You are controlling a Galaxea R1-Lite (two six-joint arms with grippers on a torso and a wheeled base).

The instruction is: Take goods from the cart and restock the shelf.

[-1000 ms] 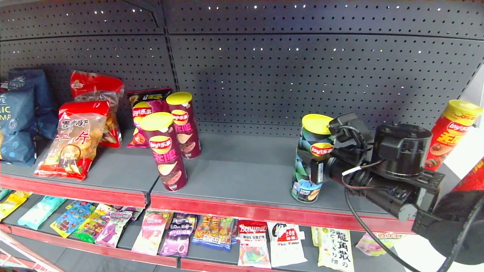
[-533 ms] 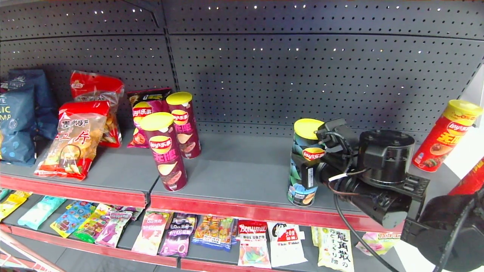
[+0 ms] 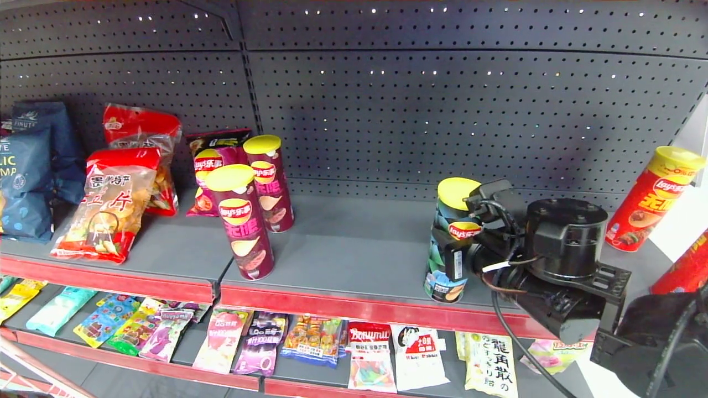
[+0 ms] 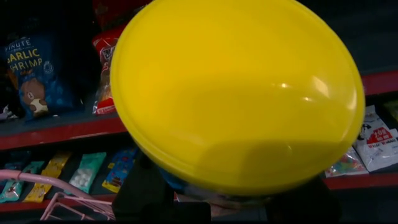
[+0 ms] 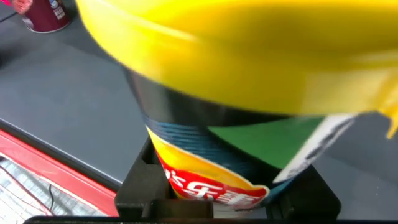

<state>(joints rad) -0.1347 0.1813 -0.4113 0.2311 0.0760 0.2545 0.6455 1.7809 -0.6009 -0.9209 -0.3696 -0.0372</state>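
The left gripper point(image 4: 217, 202) is clamped on a round yellow-lidded can point(image 4: 236, 93), and farther right the right gripper point(image 3: 451, 257) squeezes a tall teal and black chip can point(image 3: 444, 282), standing straight up, lid on top, near the front edge of the grey shelf point(image 3: 354, 254).

Retail shop aisle. A metal display shelf point(image 3: 354, 243) with a red front edge point(image 3: 359, 310) and a perforated back panel point(image 3: 415, 110) carries upright chip cans point(image 3: 240, 221) near centre and snack bags point(image 3: 110, 204) at 9 o'clock. Sachets point(image 3: 370, 354) lie in rows on the lower tier at 6 o'clock. A pink wire cart point(image 4: 62, 200) stands before the shelving.
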